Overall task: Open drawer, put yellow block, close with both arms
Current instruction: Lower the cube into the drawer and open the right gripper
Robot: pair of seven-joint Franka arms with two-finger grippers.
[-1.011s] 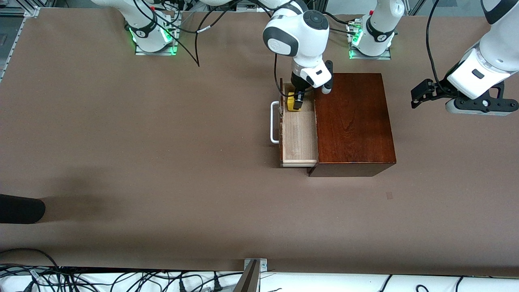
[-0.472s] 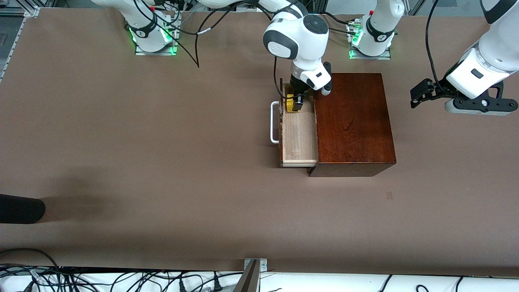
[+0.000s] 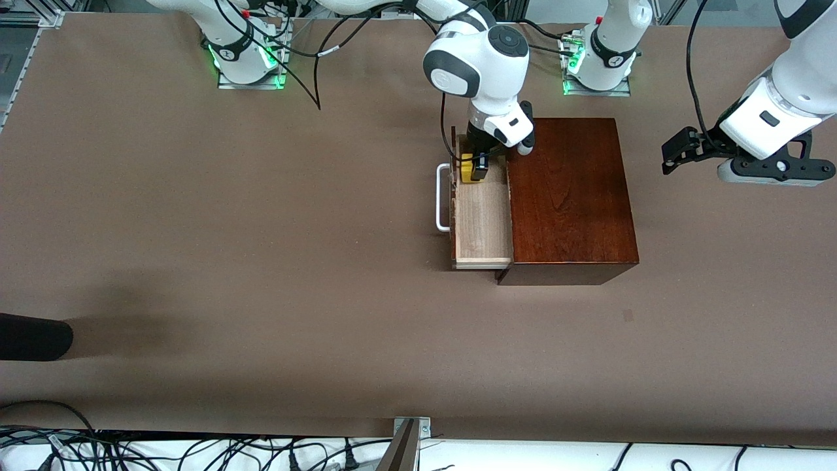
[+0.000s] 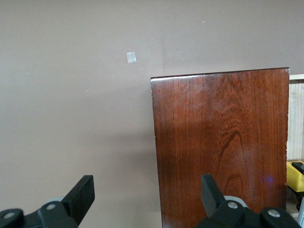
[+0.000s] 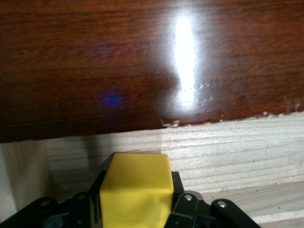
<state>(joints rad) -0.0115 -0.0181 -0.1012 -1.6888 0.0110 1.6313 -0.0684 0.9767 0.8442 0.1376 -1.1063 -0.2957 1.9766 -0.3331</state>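
Note:
The dark reddish-brown wooden box [image 3: 569,196] stands mid-table with its drawer [image 3: 482,229] pulled out toward the right arm's end, white bar handle [image 3: 443,196] in front. My right gripper [image 3: 473,169] is shut on the yellow block [image 3: 467,169] and holds it low inside the drawer's end farthest from the front camera. In the right wrist view the block [image 5: 137,190] sits between the black fingers, over the pale tray floor [image 5: 247,161]. My left gripper [image 3: 680,149] is open and empty, waiting above the table beside the box; its wrist view shows the box [image 4: 223,142] and the block's corner [image 4: 295,176].
A dark object [image 3: 33,336] lies at the table edge at the right arm's end. A small pale mark [image 3: 628,315] is on the table nearer the front camera than the box. Cables run along the front edge.
My right gripper has sunk slightly lower into the drawer with the yellow block. The left arm has barely shifted.

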